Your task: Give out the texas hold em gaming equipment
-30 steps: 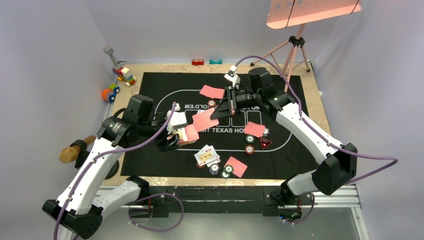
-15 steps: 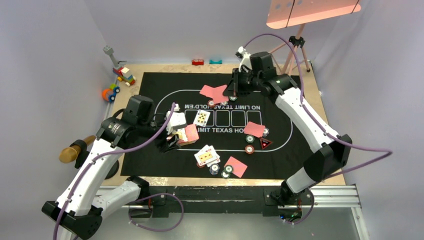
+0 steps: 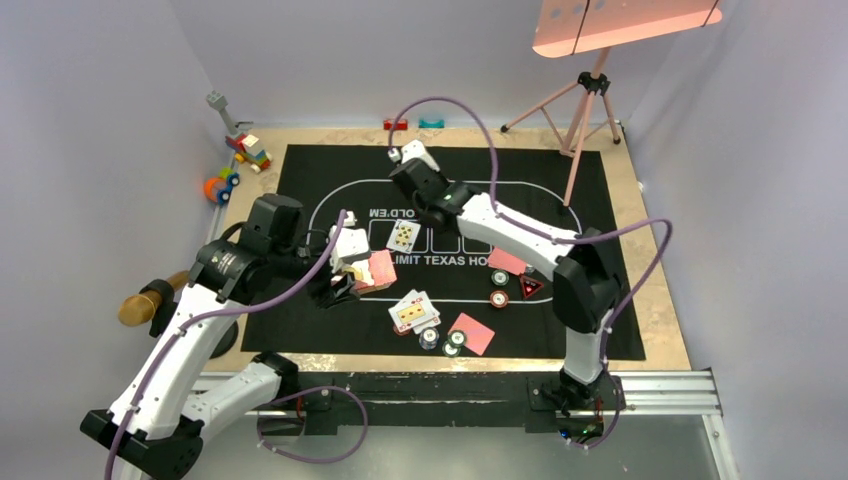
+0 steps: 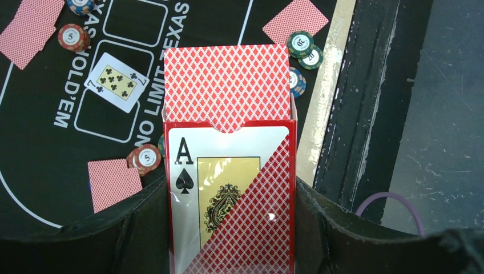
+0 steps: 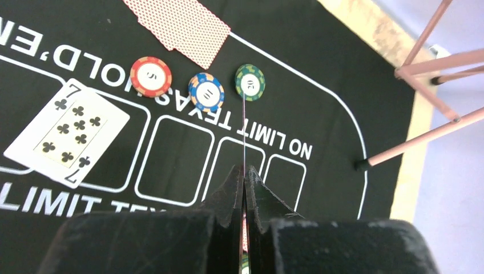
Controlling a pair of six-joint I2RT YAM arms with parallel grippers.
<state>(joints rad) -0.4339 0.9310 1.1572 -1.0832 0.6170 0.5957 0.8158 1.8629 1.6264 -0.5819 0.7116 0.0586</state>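
My left gripper [image 4: 231, 188] is shut on a red card box [image 4: 231, 194] with an ace of spades front. Red-backed cards [image 4: 226, 85] stick out of its top, and the box also shows in the top view [image 3: 377, 270]. My right gripper [image 5: 243, 174] is shut on a playing card [image 5: 243, 131] seen edge-on, above the mat's row of boxes. In the top view it [image 3: 428, 198] hangs over the far middle. A seven of clubs [image 5: 65, 131] lies face up in the left box. Red [image 5: 151, 76], blue [image 5: 206, 91] and green [image 5: 250, 81] chips lie beside a face-down card [image 5: 177, 23].
On the black mat [image 3: 320, 170] lie face-up cards [image 3: 412, 311], face-down cards [image 3: 472, 333] [image 3: 508, 260], chips [image 3: 441, 341] [image 3: 499, 298] and a triangle marker [image 3: 529, 287]. Toy blocks [image 3: 248, 150] stand back left. A tripod [image 3: 585, 110] has a leg [image 5: 422, 137] on the mat.
The right arm left the mat's centre, went to the far right, then swung left over the far middle. The seven of clubs now lies face up. The left arm has stayed still.
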